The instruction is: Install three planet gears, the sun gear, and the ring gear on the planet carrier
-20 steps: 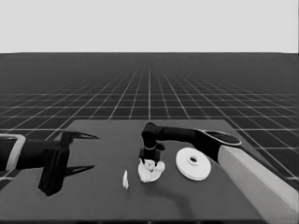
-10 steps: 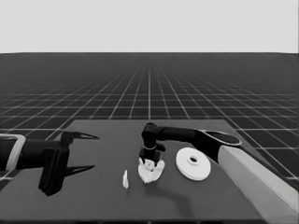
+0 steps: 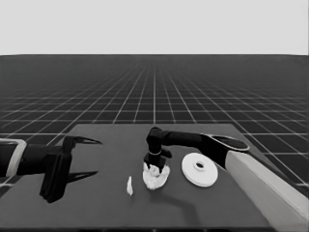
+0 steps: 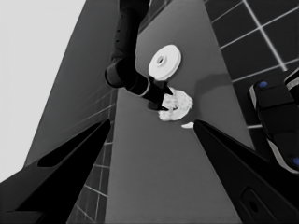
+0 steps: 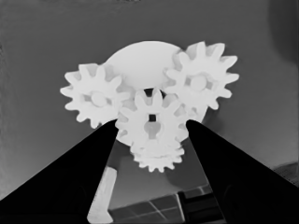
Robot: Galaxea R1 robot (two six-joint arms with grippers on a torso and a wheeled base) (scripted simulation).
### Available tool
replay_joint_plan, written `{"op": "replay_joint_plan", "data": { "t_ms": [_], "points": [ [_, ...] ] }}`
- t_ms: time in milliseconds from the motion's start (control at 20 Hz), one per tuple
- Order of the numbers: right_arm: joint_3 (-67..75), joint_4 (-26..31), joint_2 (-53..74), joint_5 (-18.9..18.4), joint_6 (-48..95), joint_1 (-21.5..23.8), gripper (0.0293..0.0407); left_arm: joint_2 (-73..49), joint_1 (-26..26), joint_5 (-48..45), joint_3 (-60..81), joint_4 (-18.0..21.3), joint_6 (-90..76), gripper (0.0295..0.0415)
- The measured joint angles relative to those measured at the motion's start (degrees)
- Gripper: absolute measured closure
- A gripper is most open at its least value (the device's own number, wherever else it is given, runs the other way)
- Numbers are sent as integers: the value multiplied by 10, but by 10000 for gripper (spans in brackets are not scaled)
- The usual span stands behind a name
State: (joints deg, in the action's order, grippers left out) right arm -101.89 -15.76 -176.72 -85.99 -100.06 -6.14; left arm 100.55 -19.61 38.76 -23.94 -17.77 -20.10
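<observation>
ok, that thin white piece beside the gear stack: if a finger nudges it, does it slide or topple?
Likely topples. In the head view the thin white piece stands on a narrow edge on the table, taller than wide. It looks slim and probably light, so a brush could flick it. It touches nothing, with a gap to the smaller round part, where the right gripper hangs.

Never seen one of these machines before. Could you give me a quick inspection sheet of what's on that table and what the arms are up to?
Surface: dark table, flat.
Job's things: smaller round part carrying four gears; larger round part lying apart, beside it.
Clutter: thin white piece near the cluster.
Grippers: right gripper down at the gears, fingers either side of the middle one; left gripper open, parked over the table's left end.
Cables: nothing seen.
Surroundings: grid floor; dark machinery with blue lights.
</observation>
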Motion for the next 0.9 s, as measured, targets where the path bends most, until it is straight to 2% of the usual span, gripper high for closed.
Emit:
{"op": "replay_joint_plan", "data": {
  "t_ms": [900],
  "points": [
    [0,0,0,0,-108,0,391,0,0,0,0,0,0,326]
  ]
}}
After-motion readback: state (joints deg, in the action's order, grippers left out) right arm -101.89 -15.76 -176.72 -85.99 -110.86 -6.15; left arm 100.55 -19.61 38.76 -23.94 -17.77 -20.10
